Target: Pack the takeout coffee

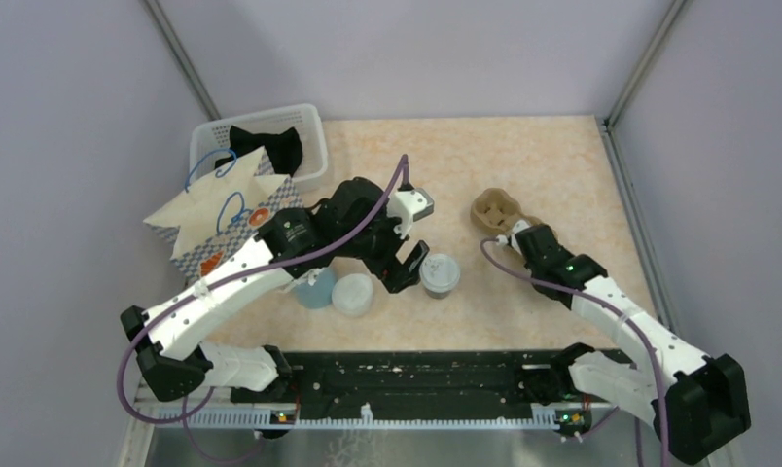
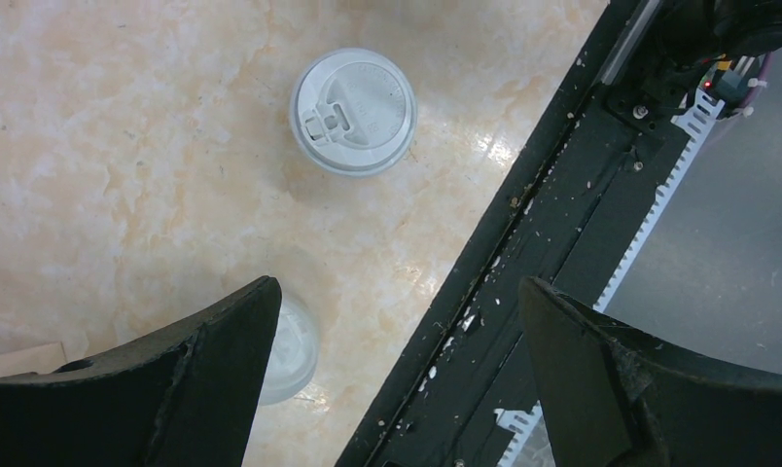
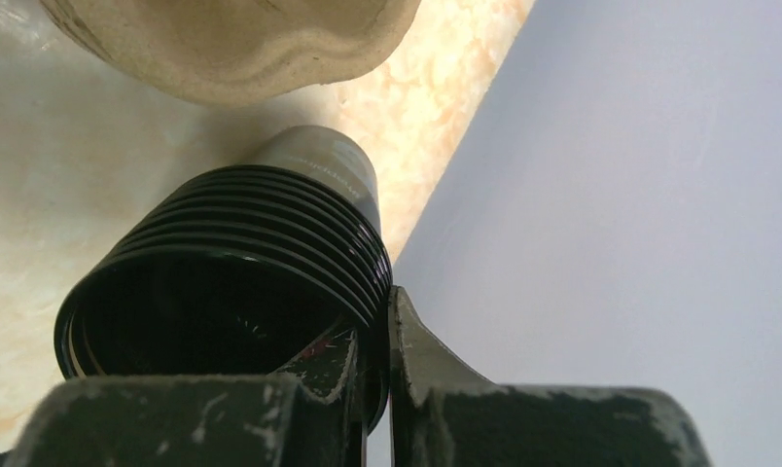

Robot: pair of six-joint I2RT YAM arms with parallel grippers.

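Observation:
The takeout coffee [image 1: 440, 274] is a dark cup with a round greyish-white lid, standing upright on the table. It also shows from above in the left wrist view [image 2: 353, 110]. My left gripper [image 1: 411, 265] is open and empty, hovering just left of the coffee; in its own view [image 2: 397, 292] the coffee lies ahead of the jaws, apart from them. My right gripper [image 1: 512, 233] is shut on the rim of a lidless ribbed black cup [image 3: 231, 292], one finger inside and one outside [image 3: 387, 370].
A brown pulp cup carrier [image 1: 494, 209] [image 3: 222, 49] lies just beyond the right gripper. A light blue cup [image 1: 316, 288] and a clear lidded cup [image 1: 354, 294] [image 2: 295, 350] stand under the left arm. A paper bag [image 1: 222, 219] and a white basket [image 1: 309, 126] are at the back left. The black rail [image 2: 562, 195] runs along the near edge.

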